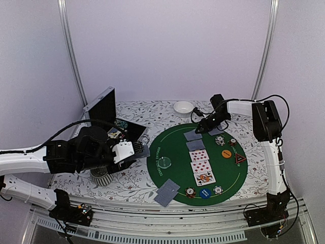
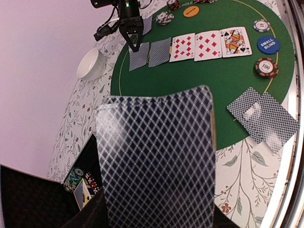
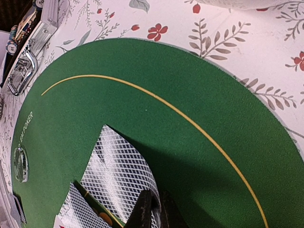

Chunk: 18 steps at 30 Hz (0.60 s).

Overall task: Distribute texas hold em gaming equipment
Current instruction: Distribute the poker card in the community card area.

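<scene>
Playing cards (image 1: 201,166) are lying in a row across the green mat (image 1: 172,145): two face down at the far end and three face up nearer the arms. We are also seeing a face-down pair (image 1: 167,192) overlapping each other at the mat's near left edge, partly over its rim.

The left gripper (image 1: 138,150) is holding the deck (image 2: 156,161) in the air, left of the mat. The deck's grey-blue lattice back is filling the left wrist view and hiding the fingers. The right gripper (image 3: 156,197) is hanging at the farthest face-down card (image 3: 118,161). Its jaws are standing narrow, almost together, with the card's bent-up edge showing between them. We cannot tell whether the tips are touching that card.

Along the mat's near edge a reddish-brown chip (image 1: 190,192), a blue chip (image 1: 205,193) and a white chip (image 1: 218,190) are sitting side by side. An orange chip (image 1: 226,153) and the red triangular marker (image 1: 239,159) are resting on the mat's right side. The white bowl (image 1: 183,108) is standing beyond the mat, and the ribbed grey mug (image 1: 100,175) is sitting partly under the left arm.
</scene>
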{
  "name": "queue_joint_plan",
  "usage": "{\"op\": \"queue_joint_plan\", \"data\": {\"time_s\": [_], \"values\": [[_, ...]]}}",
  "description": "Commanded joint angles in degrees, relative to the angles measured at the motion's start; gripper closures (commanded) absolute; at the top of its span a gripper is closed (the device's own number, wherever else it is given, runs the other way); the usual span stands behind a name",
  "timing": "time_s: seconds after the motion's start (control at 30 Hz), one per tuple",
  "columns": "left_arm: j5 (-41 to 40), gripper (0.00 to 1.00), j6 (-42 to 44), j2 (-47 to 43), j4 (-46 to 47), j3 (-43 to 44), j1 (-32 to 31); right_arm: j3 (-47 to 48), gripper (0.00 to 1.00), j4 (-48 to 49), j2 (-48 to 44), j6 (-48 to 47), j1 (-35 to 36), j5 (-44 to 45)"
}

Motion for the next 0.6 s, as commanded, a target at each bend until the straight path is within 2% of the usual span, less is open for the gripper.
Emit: {"op": "queue_joint_plan", "data": {"time_s": [0.0, 0.1, 0.27, 0.47, 0.57], "values": [[-0.07, 0.48, 0.47, 0.1, 1.13, 0.02, 0.1, 1.21, 0.91, -0.77, 1.9, -0.19, -0.17, -0.69], [0.01, 0.48, 0.44, 0.2, 1.13, 0.03, 0.08, 1.19, 0.9, -0.65, 1.97, -0.05, -0.1, -1.18], [0.01, 0.48, 0.5, 0.36, 1.14, 0.03, 0.06, 1.46, 0.82, -0.62, 1.79, 0.73, -0.01, -0.01], [0.07, 0.48, 0.48, 0.55, 1.14, 0.13, 0.06, 1.45, 0.62, -0.69, -1.43, 1.74, 0.12, 6.88], [0.18, 0.48, 0.34, 0.75, 1.14, 0.13, 0.12, 1.38, 0.49, -0.99, -5.25, 1.66, 0.48, 9.48]]}}
